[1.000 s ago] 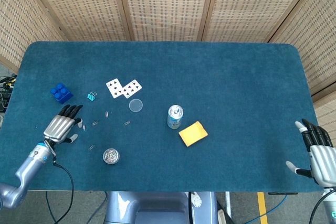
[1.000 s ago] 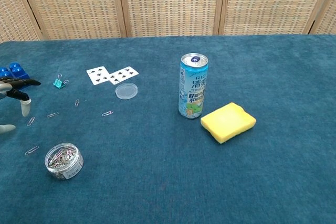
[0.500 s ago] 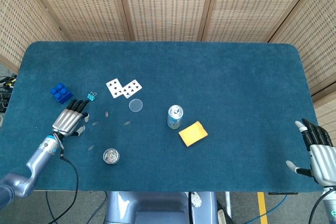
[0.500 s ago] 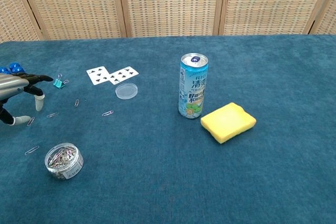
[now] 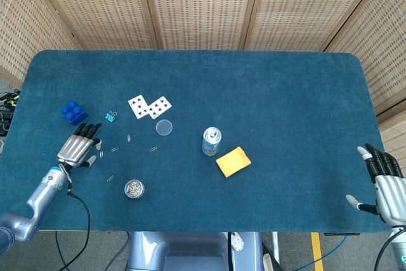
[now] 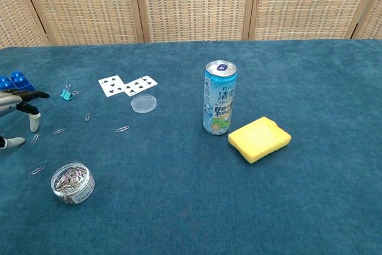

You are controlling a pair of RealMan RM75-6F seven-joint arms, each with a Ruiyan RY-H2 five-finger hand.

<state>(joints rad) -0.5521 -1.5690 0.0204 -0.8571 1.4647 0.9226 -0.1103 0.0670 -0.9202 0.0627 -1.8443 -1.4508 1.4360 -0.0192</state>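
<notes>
Left hand [image 5: 77,150] back toward table edge [image 5: 19,176]

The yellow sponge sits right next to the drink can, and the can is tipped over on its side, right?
Not quite. The yellow sponge does sit right next to the drink can, but the can stands upright, its top facing up. The chest view shows this plainly.

Left hand [image 5: 77,150] hovers open among loose paper clips [image 5: 115,149], just below the blue block [image 5: 74,112]

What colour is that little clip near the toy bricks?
Teal; the binder clip shows best in the chest view.
</notes>
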